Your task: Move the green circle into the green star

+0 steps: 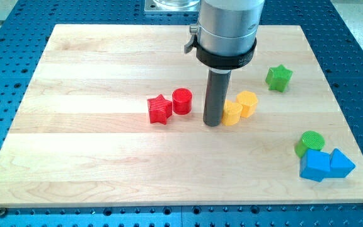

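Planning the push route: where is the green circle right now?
The green circle sits near the view's lower right, touching the blue blocks below it, well below the green star and far right of my tip.

One camera, high over the board's near edge

It looks down at a slant across the wooden board (106, 157) toward its far edge, near enough that all four corners just fit, the arm's housing (227, 31) cut off at the view's top.
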